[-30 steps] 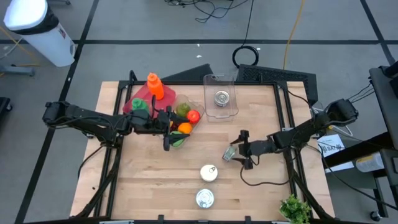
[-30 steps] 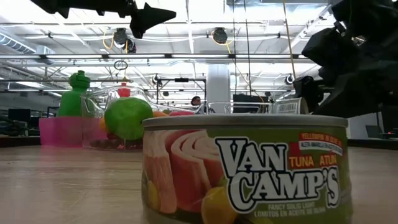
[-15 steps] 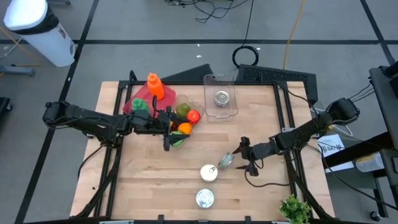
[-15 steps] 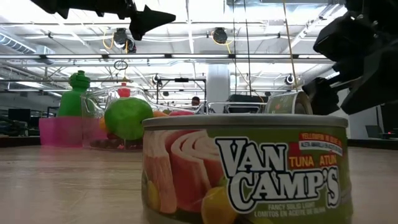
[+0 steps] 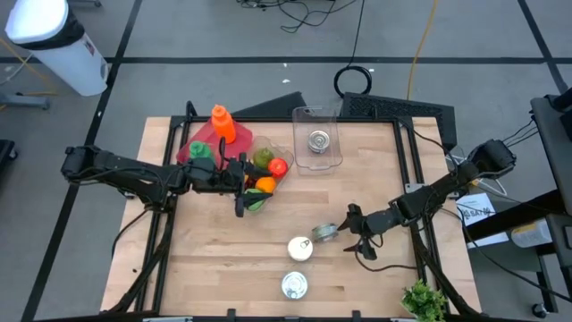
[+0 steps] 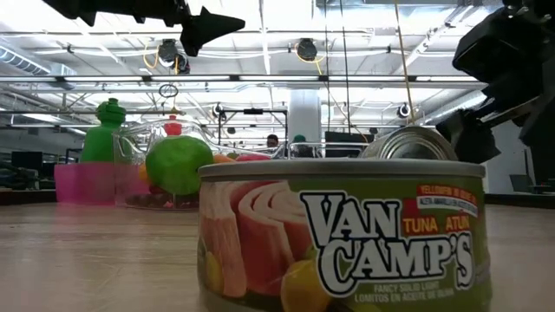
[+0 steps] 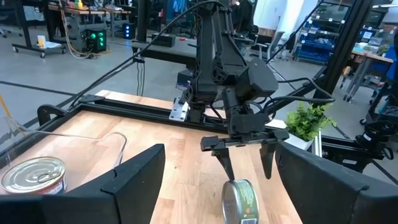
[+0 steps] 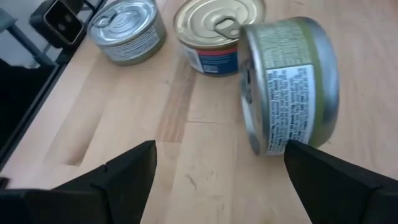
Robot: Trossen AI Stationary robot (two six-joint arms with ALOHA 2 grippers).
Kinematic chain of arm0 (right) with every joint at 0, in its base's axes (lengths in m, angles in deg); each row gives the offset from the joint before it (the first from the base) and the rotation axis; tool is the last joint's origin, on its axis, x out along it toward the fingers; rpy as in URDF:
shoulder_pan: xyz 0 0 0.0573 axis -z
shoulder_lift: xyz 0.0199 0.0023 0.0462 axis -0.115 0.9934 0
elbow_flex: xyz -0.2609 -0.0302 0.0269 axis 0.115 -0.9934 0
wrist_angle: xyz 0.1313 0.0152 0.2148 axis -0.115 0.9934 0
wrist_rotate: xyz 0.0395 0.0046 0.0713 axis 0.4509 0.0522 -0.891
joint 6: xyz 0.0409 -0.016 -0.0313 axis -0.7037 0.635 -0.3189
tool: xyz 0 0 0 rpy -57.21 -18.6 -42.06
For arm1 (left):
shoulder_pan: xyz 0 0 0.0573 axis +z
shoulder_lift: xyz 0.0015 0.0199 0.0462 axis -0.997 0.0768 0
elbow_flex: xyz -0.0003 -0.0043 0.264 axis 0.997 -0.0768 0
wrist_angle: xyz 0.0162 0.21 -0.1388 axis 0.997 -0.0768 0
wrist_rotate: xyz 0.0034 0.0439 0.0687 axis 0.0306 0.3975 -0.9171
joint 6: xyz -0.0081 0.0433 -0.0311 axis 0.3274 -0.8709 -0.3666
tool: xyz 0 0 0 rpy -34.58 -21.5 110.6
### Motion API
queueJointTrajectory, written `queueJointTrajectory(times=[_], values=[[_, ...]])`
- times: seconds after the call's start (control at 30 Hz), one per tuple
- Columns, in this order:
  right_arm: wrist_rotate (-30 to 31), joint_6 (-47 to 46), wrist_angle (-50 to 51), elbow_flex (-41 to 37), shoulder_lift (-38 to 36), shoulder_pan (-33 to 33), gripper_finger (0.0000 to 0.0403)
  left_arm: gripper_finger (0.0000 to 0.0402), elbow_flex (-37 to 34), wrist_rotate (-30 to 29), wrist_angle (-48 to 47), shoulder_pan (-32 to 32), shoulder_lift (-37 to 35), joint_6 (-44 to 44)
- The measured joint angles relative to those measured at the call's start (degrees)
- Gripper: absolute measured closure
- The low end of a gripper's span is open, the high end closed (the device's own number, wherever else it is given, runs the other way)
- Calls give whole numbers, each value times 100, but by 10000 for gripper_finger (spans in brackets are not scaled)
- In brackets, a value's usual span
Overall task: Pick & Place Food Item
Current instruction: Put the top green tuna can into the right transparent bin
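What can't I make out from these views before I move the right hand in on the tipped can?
- Tipped can: right wrist view shows only its label side and one rim; whether it rests on its side or leans on the table is unclear.
- Right hand: in the low view it is a dark shape cut off at the edge.
- Low view: the tuna can blocks the table behind it.
- Fruit in the clear bowl: partly covered by the left hand in the high view.

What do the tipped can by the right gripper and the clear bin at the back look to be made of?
Tipped can: looks like metal, with a shiny ribbed end and rolled rim, wrapped in a green printed paper label. Clear bin: looks like transparent hard plastic; the wood table and a can inside show through its glossy walls.
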Motion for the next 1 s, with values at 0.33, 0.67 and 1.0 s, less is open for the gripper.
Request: queueJointTrajectory(times=[0.33, 0.67, 1.0], values=[[856, 908, 42, 2, 0, -42, 69, 72, 0, 0, -1, 0, 0, 2], [1350, 1238, -343, 4, 93, 159, 69, 91, 2, -2, 46, 0, 0, 2], [1045, 1422, -1019, 7, 616, 229, 69, 75, 4, -4, 74, 0, 0, -6]])
